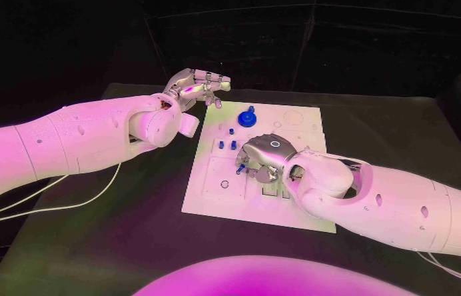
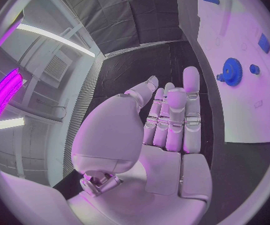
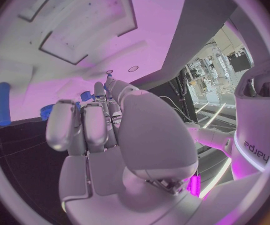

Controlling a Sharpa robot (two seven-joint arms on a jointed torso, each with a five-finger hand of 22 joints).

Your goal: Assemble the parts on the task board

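Observation:
The white task board point(image 1: 219, 196) lies in the middle of the black table. A blue gear point(image 1: 248, 117) stands near its far edge, with small blue pegs point(image 1: 226, 145) just in front of it. My right hand point(image 1: 264, 156) hovers low over the board's middle with its fingers curled down, and it pinches a small blue part point(image 1: 240, 169) at its fingertips. The right wrist view shows that part point(image 3: 85, 96) beside the curled fingers. My left hand point(image 1: 197, 88) is raised off the board's far left corner, its fingers apart and empty. The left wrist view shows the gear point(image 2: 232, 71) beyond the straight fingers point(image 2: 172, 120).
A long blue peg point(image 3: 4, 103) stands upright on the board point(image 3: 79, 30) next to shallow rectangular recesses. Loose white cables point(image 1: 58, 203) trail over the table under my left arm. Bare black table point(image 1: 384, 129) surrounds the board.

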